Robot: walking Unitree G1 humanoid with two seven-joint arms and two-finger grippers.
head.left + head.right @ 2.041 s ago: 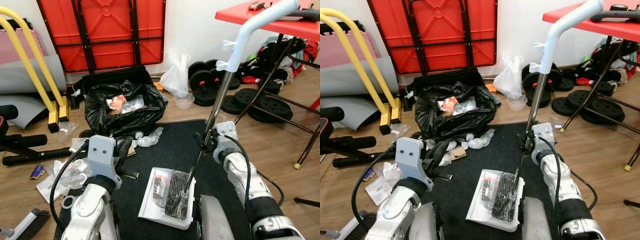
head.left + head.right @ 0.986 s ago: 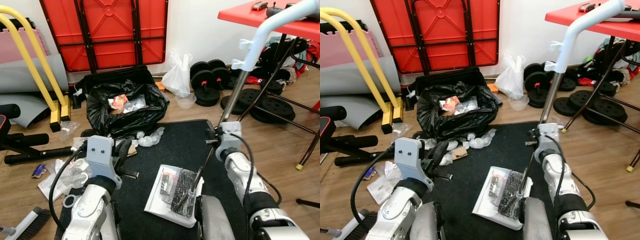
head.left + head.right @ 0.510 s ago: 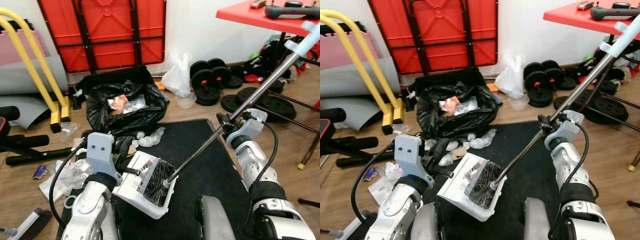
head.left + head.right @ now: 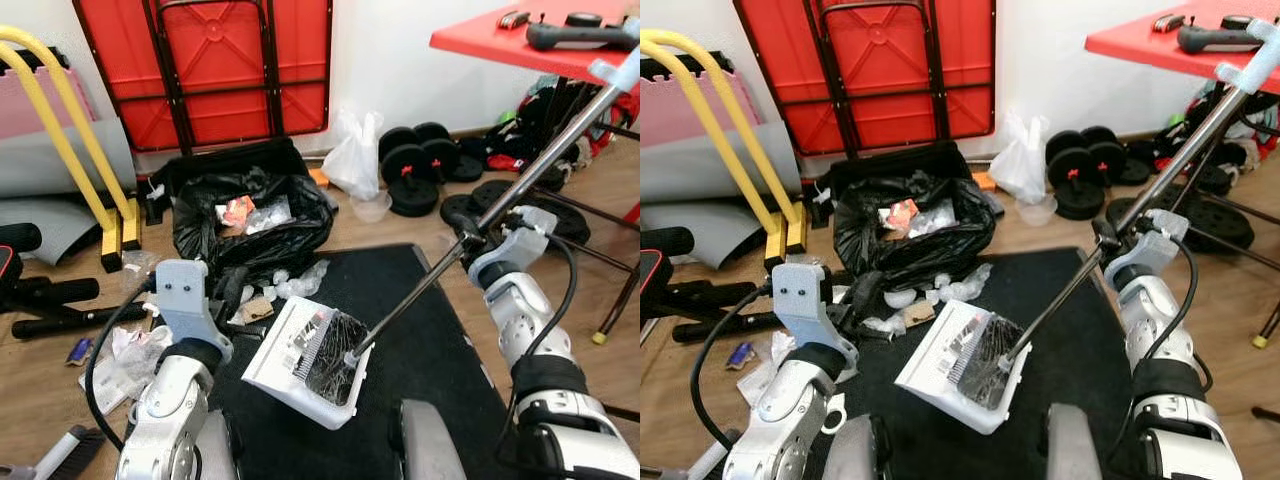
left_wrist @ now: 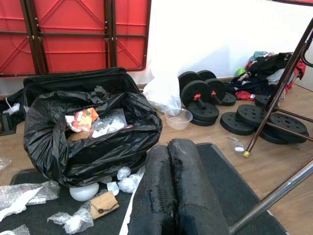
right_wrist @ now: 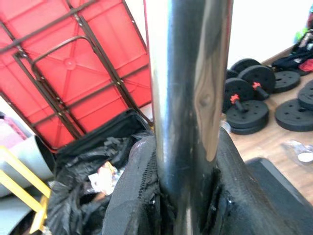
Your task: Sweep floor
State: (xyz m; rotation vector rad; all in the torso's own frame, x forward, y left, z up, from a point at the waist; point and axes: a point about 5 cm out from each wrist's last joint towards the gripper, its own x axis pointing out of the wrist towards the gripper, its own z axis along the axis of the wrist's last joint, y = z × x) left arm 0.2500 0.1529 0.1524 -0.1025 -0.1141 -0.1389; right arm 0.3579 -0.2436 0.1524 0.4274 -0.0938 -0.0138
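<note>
Dustpan (image 4: pixel 310 362), white with a black comb edge, is hanging tilted above the black mat (image 4: pixel 420 330), with its metal pole (image 4: pixel 520 180) slanting up toward the red table (image 4: pixel 500 40). The right gripper (image 4: pixel 470 238) is clamping around that pole partway up. The left gripper (image 5: pixel 178 191) is hovering with fingers pressed together before the black trash bag (image 4: pixel 250 225).

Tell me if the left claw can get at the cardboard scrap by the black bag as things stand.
Probably yes. The left claw is shut and holds nothing, and the cardboard scrap lies on the mat just ahead of it with nothing between. The dustpan hangs above the mat.
</note>
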